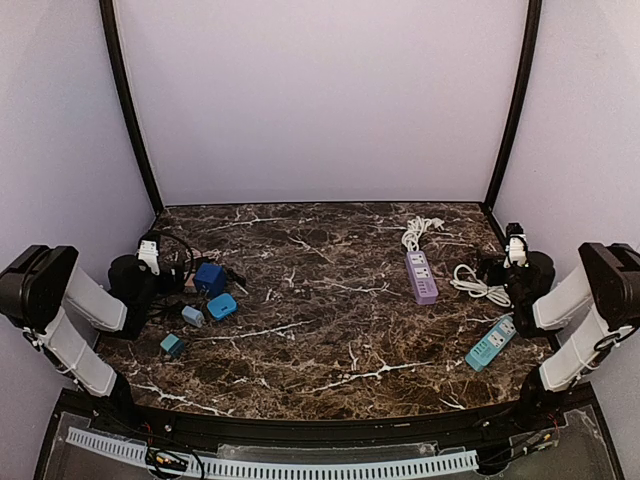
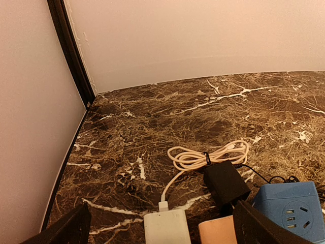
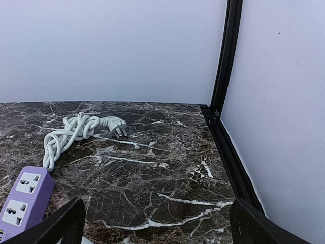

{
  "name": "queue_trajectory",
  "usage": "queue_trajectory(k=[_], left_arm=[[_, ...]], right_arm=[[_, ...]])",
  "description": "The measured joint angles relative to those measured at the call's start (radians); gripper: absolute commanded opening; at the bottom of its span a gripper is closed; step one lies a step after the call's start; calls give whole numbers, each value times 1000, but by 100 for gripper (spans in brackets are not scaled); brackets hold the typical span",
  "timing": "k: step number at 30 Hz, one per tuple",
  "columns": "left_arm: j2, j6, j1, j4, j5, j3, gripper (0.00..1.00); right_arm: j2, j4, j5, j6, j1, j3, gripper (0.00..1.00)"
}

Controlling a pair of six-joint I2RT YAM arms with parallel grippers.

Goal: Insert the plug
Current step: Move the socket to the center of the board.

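Your left end effector (image 2: 162, 231): apart, empty | right end effector (image 3: 160, 229): apart, empty | plug (image 3: 118, 125) on counter (image 3: 152, 173) beyond purple strip (image 3: 23, 195), cord (image 3: 66, 134) coiled between | left wrist view resolves black adapter (image 2: 226, 182) by blue cube (image 2: 289, 211)

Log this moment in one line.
left gripper: open, empty | right gripper: open, empty | white plug: on table, uninserted | purple power strip: sockets empty

Brown marble table (image 1: 330, 330) enclosed by white walls (image 1: 320, 100).
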Motion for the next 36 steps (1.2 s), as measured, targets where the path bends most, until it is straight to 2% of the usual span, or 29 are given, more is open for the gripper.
queue_trajectory(k=[2, 4, 7, 9, 12, 14, 17, 20, 24, 28, 31, 36], left_arm=[[0, 0, 0, 0, 0, 0, 100], [0, 0, 0, 0, 0, 0, 100], [0, 0, 0, 0, 0, 0, 100], [0, 0, 0, 0, 0, 0, 100], [-11, -6, 1, -55, -10, 18, 100], [-52, -18, 8, -226, -36, 97, 100], [-116, 0, 37, -467, -68, 305, 100], [-191, 60, 64, -727, -63, 546, 100], [-264, 142, 71, -1095, 31, 779, 100], [-296, 217, 66, -1470, 151, 899, 100], [-301, 268, 60, -1700, 190, 932, 100], [-343, 315, 59, -1937, 196, 912, 100]], right_arm=[[0, -2, 1, 0, 0, 0, 99], [-19, -80, 14, 4, 0, 30, 99], [-95, -352, 76, 60, -3, 186, 99], [-146, -505, 60, 116, -13, 318, 99], [-187, -692, -44, 204, -24, 512, 89], [-184, -793, -111, 257, -22, 602, 85], [-151, -963, -171, 346, 17, 707, 85], [-88, -1165, -150, 394, 140, 792, 97], [34, -1435, -62, 409, 318, 937, 99], [174, -1662, 6, 402, 411, 1079, 99], [254, -1770, 52, 399, 432, 1112, 99], [316, -1873, 105, 388, 440, 1101, 99]])
